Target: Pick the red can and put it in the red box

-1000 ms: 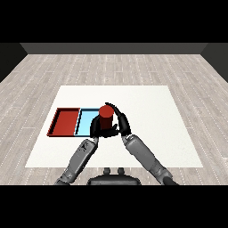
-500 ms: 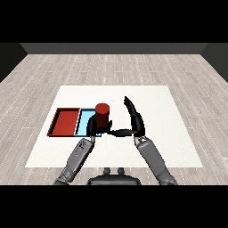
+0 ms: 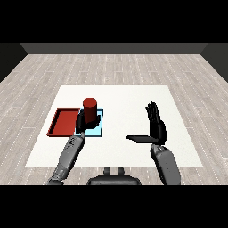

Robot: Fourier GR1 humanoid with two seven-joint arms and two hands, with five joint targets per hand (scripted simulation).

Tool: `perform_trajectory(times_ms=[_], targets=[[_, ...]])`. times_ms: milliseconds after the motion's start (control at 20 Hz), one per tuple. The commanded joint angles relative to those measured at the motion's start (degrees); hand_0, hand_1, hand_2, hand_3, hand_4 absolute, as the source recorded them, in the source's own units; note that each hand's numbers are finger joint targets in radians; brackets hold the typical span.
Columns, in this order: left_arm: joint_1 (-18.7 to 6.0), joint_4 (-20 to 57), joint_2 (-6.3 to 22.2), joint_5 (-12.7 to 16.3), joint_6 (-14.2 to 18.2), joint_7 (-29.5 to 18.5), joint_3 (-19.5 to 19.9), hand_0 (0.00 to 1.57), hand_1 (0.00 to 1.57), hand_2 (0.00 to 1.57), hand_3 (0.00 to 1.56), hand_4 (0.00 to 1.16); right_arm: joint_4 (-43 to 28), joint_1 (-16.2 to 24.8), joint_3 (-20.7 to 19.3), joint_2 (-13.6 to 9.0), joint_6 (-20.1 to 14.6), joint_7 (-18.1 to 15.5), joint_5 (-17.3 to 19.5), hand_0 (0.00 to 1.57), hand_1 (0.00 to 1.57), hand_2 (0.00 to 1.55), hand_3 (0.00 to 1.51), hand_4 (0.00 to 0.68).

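White table (image 3: 124,95): your left hand (image 3: 83,122) grips the red can (image 3: 90,110) over the light blue tray (image 3: 99,130), beside the red tray (image 3: 63,121), so it likely needs carrying leftward; right hand (image 3: 156,127) hangs open, clear.

Floor (image 3: 187,75): pale wood planks, matt
Surface (image 3: 129,95): white, smooth, matt
Red can (image 3: 90,109): smooth, matt
Red tray (image 3: 62,122): smooth, plastic-like
Blue tray (image 3: 99,129): smooth, plastic-like
Forearms (image 3: 167,164): grey, slight sheen
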Motion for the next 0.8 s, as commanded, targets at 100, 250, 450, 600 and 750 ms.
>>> perform_trajectory(times_ms=[100, 250, 450, 600, 750], targets=[[1.5, -1.17, 8.71, 1.04, -1.69, 2.65, 8.01, 1.57, 1.57, 1.57, 1.5, 1.13, -2.99, 10.84, -9.01, -3.98, 3.25, -4.81, -6.54, 0.0, 0.0, 0.0, 0.0, 0.0], [-2.02, 8.5, 12.11, 1.46, -3.17, 1.64, 12.77, 1.57, 1.57, 1.57, 1.51, 1.14, 4.68, 13.16, -10.92, -2.05, 3.11, -10.47, -6.71, 0.0, 0.0, 0.0, 0.0, 0.0], [-1.98, 20.45, 17.32, 1.34, -6.22, -0.11, 16.77, 1.57, 1.57, 1.57, 1.51, 1.12, 5.16, 15.28, -11.93, -3.22, 3.89, -10.18, -6.28, 0.0, 0.0, 0.0, 0.0, 0.0], [-3.71, 30.65, 18.16, 1.45, -7.75, -3.51, 18.87, 1.57, 1.57, 1.57, 1.5, 1.08, 11.66, 14.93, -10.37, -0.09, 0.9, -12.43, -2.91, 0.0, 0.0, 0.0, 0.0, 0.0], [-8.12, 44.04, 17.83, 1.01, -7.54, -8.64, 21.53, 1.57, 1.57, 1.57, 1.51, 1.04, 12.98, 9.88, -14.71, -3.35, 2.27, -9.51, -5.13, 0.0, 0.0, 0.0, 0.0, 0.0]])
